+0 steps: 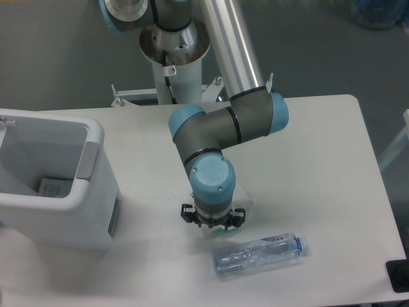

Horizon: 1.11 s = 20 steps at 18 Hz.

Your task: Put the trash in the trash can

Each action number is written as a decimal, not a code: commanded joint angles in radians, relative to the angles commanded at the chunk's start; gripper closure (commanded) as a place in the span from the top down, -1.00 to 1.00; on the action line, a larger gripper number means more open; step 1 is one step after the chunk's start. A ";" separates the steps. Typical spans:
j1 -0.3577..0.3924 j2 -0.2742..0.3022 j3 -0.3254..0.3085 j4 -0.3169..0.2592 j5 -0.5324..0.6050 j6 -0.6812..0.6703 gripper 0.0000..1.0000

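The clear bottle (259,254) is lying on its side on the desk (319,166), nearest the camera, its long axis running left to right and tilting slightly up toward the right, with the blue cap pointing right. Just behind the bottle's left end, the end effector (211,221) is pointing straight down over the plastic bag (231,220), whose translucent edges and green bit are peeking out from under the wrist; its fingers are apart, showing just below the wrist. Well to the left of the bottle, the white trash can (56,185) is standing upright with its mouth open, and a small pale item (54,187) is lying at its bottom.
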<state>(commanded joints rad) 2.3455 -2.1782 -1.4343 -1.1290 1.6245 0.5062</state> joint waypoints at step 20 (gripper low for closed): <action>-0.041 -0.008 -0.086 -0.011 0.130 0.183 0.40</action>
<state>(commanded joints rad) 2.3040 -2.1860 -1.5201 -1.1397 1.7548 0.6887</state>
